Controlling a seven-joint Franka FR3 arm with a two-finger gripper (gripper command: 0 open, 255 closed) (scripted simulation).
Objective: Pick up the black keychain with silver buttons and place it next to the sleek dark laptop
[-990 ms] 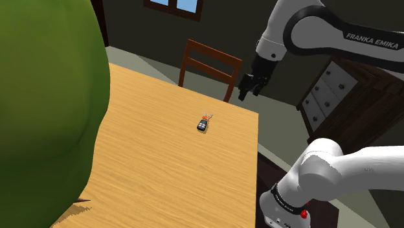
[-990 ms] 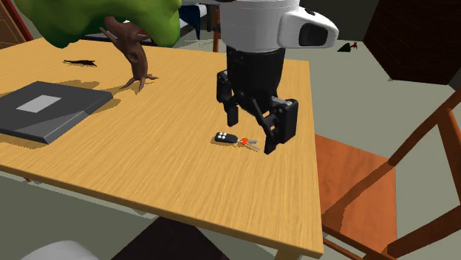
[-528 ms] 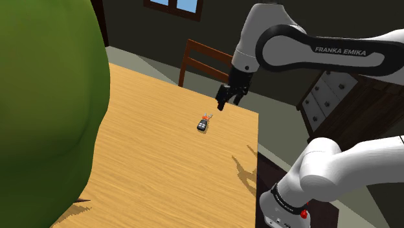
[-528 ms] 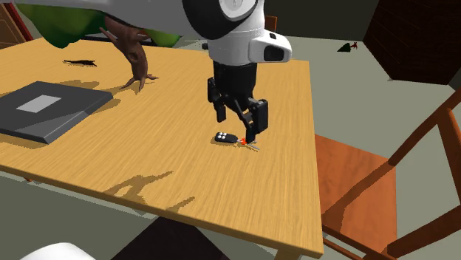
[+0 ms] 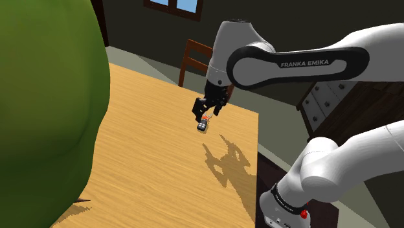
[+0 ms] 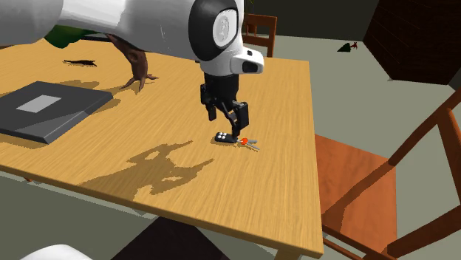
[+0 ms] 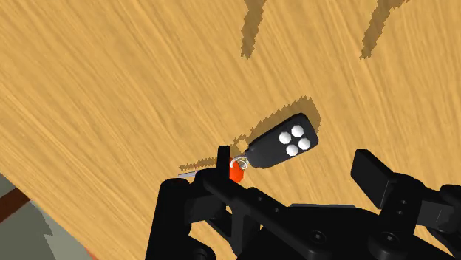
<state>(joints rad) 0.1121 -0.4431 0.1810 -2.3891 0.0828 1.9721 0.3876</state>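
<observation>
Wooden bench carries the keychain just beneath the end effector. Its jaws stand apart, holding nothing.

The shoulder view looks down along the tabletop; the second exterior view crosses it sideways; the wrist view sits close above the shared keychain.

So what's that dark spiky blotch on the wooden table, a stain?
No, it's a shadow. In the shoulder view the arm's shadow falls on the table, on the stand's side of the keychain. In the second exterior view it spreads hard-edged toward the table's near edge. In the wrist view the keychain throws its own small, jagged-edged shadow.
</observation>
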